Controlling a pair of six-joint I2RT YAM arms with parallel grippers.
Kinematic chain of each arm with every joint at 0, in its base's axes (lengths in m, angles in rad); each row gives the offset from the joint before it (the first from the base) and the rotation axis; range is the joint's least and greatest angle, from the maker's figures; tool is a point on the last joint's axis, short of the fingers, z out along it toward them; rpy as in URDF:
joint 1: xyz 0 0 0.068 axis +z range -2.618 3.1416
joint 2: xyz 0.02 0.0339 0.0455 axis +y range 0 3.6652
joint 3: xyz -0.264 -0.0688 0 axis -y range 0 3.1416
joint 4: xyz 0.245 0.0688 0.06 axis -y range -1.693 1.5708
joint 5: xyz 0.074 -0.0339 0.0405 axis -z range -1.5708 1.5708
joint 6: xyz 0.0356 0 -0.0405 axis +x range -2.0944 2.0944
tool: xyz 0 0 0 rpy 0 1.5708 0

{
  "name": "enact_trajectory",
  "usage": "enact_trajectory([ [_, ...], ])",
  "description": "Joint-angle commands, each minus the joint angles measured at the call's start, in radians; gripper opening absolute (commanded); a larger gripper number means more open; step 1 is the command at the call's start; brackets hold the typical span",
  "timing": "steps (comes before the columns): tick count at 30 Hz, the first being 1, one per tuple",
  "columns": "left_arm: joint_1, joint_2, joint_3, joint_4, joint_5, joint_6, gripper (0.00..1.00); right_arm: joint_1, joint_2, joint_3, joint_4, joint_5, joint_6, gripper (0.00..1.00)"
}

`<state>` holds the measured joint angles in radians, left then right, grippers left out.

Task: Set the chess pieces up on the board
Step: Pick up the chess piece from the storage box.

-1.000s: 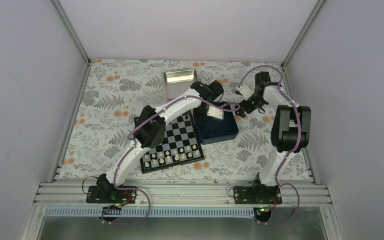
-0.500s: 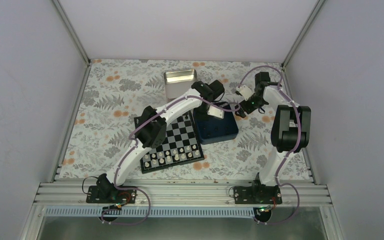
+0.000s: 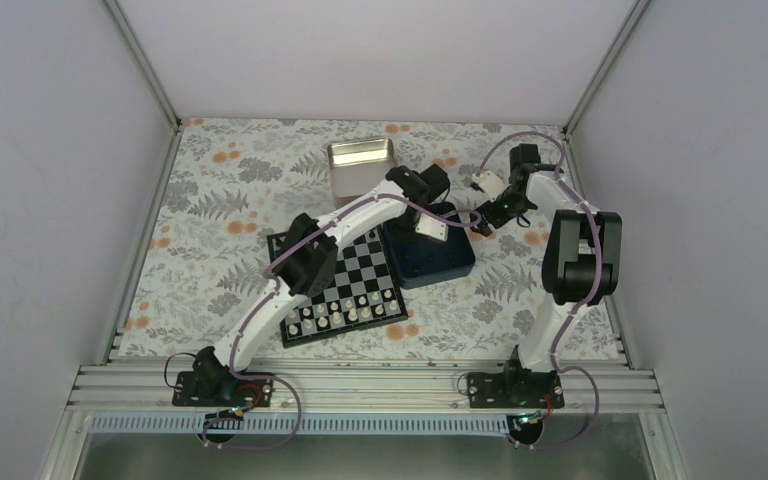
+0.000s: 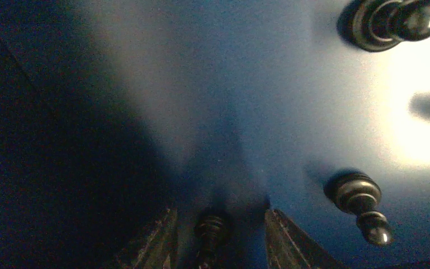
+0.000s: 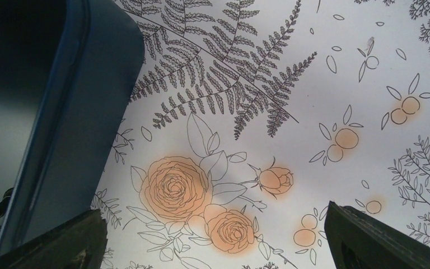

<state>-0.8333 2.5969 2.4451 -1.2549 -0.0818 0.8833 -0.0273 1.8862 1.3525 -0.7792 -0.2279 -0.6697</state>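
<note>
Pickup inside navy box (image 3: 445,265): left fingers (image 4: 162,241), narrowed, straddle a black chessman (image 4: 211,230) at frame bottom, gaps both sides; advise centring, closing squarely, lifting straight toward board (image 3: 368,262); right fingers (image 5: 50,241) wide.

White-shelled left arm (image 3: 355,212) and right arm (image 3: 542,335), black joints (image 3: 580,255), purple cables (image 3: 532,133).
</note>
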Motion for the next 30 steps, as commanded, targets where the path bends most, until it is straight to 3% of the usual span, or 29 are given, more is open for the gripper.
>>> enact_trajectory([
  [1, -0.002, 0.023, 0.040, -0.023, -0.017, 0.023, 0.38, -0.002, 0.011, -0.006, -0.002, -0.024, -0.016, 1.00],
  [21, -0.004, 0.031, 0.037, -0.045, -0.030, 0.037, 0.22, -0.002, 0.014, -0.004, -0.011, -0.025, -0.021, 1.00],
  [30, -0.010, 0.031, 0.045, -0.048, -0.029, 0.037, 0.08, -0.002, 0.013, -0.005, -0.012, -0.024, -0.023, 1.00],
])
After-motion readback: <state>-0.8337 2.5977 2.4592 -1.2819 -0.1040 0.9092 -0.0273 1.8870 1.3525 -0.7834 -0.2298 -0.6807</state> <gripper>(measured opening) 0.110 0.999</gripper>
